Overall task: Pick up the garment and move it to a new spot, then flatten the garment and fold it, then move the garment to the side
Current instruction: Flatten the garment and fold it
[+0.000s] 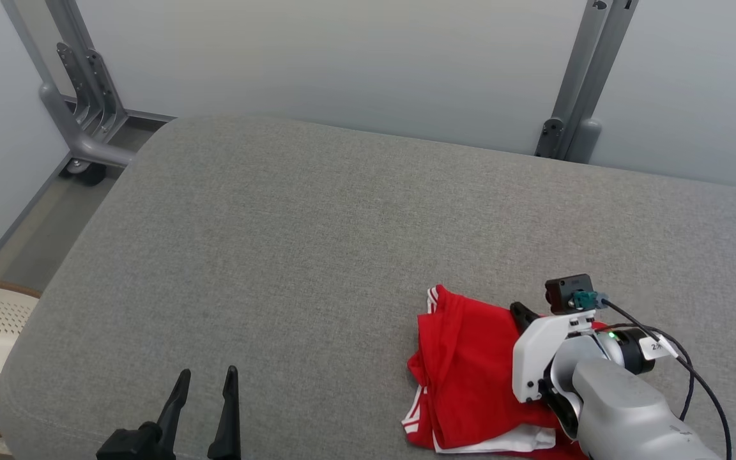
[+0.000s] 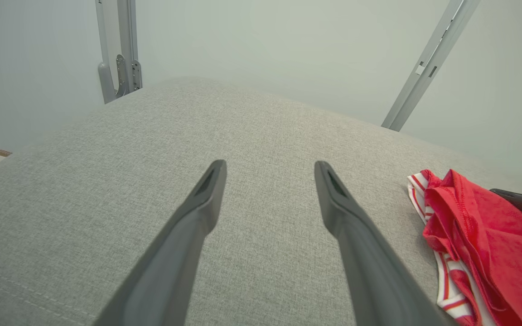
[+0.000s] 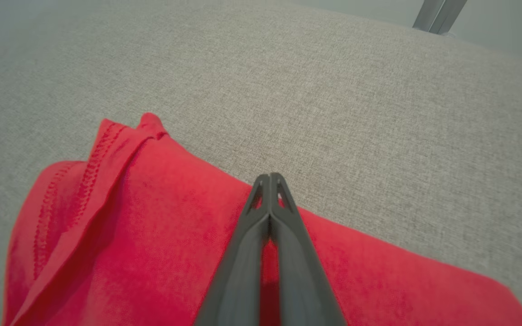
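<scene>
Clenched right pincer [image 3: 270,176] rests on folded red, white-striped garment [image 1: 464,370], lower right; left pincer [image 1: 208,374] gapes empty. Best slid slowly, keeping folds.

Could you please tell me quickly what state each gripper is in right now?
Left gripper: open, holding nothing.
Right gripper: closed, over the red garment; whether it pinches fabric cannot be told.

Grey forearm [image 1: 630,402], black cable [image 1: 703,387], dark fingers [image 1: 230,409]
</scene>
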Motion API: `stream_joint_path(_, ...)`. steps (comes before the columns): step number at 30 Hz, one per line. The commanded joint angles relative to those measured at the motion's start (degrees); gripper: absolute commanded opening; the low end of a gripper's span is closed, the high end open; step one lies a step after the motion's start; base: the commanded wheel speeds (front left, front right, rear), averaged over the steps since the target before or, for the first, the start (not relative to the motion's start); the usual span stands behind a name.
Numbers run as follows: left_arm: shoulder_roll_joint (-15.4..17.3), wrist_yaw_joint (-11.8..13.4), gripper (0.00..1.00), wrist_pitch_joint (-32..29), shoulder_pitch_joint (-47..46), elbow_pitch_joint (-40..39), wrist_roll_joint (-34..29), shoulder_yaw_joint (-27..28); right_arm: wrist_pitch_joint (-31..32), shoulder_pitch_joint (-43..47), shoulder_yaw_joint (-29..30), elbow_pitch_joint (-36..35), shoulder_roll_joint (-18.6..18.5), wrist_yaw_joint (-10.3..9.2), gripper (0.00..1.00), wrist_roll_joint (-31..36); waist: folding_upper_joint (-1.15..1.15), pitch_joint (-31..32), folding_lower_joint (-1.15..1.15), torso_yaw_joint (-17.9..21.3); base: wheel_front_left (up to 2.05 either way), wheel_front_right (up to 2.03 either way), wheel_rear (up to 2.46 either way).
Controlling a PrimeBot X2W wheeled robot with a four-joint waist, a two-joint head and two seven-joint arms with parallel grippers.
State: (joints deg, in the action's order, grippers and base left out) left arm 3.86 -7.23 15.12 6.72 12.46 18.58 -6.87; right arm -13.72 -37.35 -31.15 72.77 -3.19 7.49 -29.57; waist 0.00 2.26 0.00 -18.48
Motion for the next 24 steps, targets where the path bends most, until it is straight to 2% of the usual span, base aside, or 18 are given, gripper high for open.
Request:
stream_joint_path(1, 0.0, -0.1, 1.0, 0.0, 0.2, 0.1, -0.2, -0.1, -0.3, 0.9, 0.3, 0.0, 0.0, -0.01, 0.0, 0.7, 0.0, 0.0, 0.0, -0.1, 0.0, 0.0, 0.0)
stream_joint_path(6, 0.3, -0.1, 1.0, 0.0, -0.1, 0.4, -0.2, -0.3, -1.0, 0.9, 2.1, -1.8, 0.2, -0.01, 0.0, 2.2, 0.0, 0.2, 0.0, -0.6, 0.0, 0.0, 0.0)
stream_joint_path(10, 0.5, -0.2, 1.0, 0.0, 0.3, 0.5, 0.0, 0.0, -1.4, 0.6, 5.8, -5.1, 0.2, -0.01, 0.0, 4.0, 0.0, 0.6, 0.0, -0.5, 0.0, 0.0, 0.0)
stream_joint_path(15, 0.8, -0.2, 1.0, 0.0, 0.9, 0.3, -0.1, 0.3, -1.4, 3.7, 12.9, -11.3, -1.1, -0.01, 0.0, 11.0, 0.0, 1.3, 0.0, 0.0, 0.0, 0.0, 0.0)
stream_joint_path(20, 0.8, -0.1, 1.0, 0.0, 1.4, 0.2, -0.2, 0.3, 0.1, 9.6, 19.6, -20.6, -3.1, -0.01, 0.0, 20.2, 0.0, 1.9, 0.0, 1.1, 0.0, 0.0, 0.0)
stream_joint_path(24, 0.7, -0.1, 1.0, 0.0, 1.6, 0.2, 0.0, 0.3, 6.7, 17.4, 23.3, -31.1, -2.9, -0.01, 0.0, 24.9, 0.0, 2.2, 0.0, 1.9, 0.0, 0.0, 0.0)
